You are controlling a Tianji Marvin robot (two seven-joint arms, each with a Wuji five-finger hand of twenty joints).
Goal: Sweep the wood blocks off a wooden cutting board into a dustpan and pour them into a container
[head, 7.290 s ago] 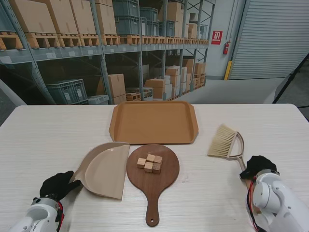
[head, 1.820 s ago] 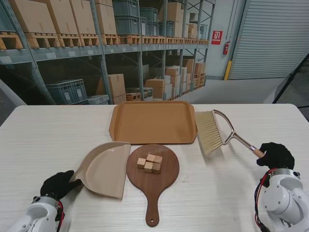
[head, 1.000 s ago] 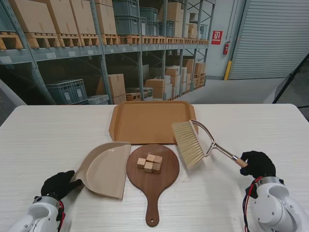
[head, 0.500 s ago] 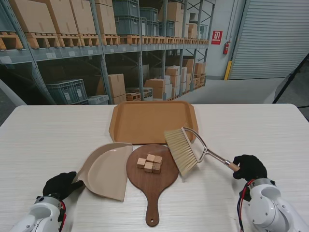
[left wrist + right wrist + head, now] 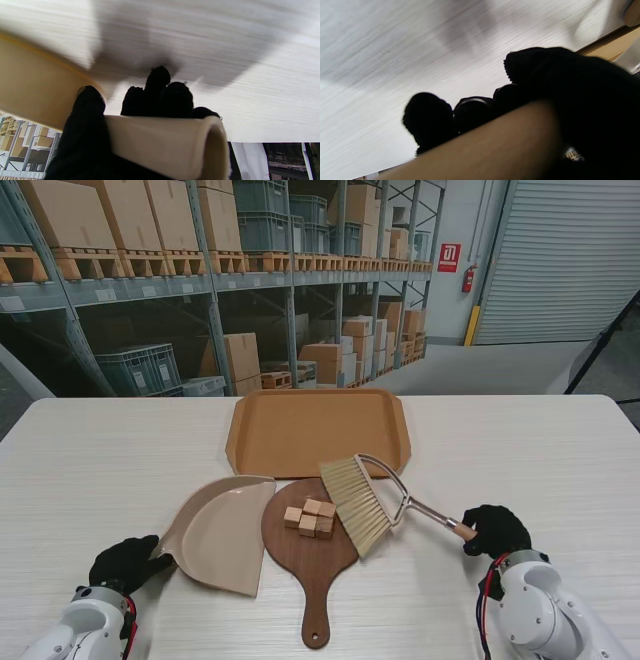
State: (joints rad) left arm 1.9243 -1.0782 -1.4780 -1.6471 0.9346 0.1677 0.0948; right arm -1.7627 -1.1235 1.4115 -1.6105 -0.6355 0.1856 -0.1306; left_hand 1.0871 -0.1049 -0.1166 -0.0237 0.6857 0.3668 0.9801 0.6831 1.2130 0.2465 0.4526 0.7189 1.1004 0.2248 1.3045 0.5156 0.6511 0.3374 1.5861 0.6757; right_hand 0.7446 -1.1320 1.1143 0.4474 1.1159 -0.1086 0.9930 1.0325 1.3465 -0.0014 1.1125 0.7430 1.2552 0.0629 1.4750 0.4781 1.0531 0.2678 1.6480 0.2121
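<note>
Warehouse racking fills the upper frame behind a pale wood-grain table [image 5: 560, 450]. At centre, five or so wood blocks [image 5: 311, 518] sit clustered on the round cutting board [image 5: 318, 552]. The right hand [image 5: 492, 529] grips the brush [image 5: 355, 502], bristles just right of the blocks. The left hand [image 5: 124, 565] is closed on the dustpan [image 5: 218, 530] handle. I'd press the pan lip tight against the board's left rim, then sweep low and slow leftward. An orange tray [image 5: 316, 431] waits behind.
</note>
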